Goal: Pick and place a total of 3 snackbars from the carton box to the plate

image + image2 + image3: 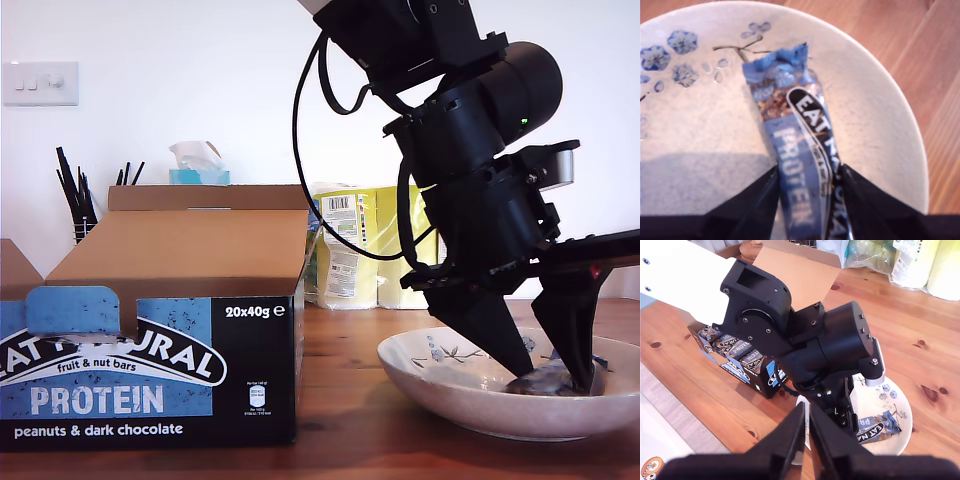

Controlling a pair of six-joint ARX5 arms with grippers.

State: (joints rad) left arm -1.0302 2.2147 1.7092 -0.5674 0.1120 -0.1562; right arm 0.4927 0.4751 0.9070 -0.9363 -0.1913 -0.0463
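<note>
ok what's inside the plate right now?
One snackbar lies in the plate, between the fingers of my first tool. Painted blue flowers show beside it. The bar's near end is covered by the tool, and any bar beneath it would be hidden.

The first hand [807,187] has its two black fingers [752,200] closed on a snackbar [797,150] lying inside the plate [875,100], wooden desk [935,75] beyond.

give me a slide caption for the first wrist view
My first gripper holds a snackbar low over the plate, jaws on either side of the wrapper.
</note>
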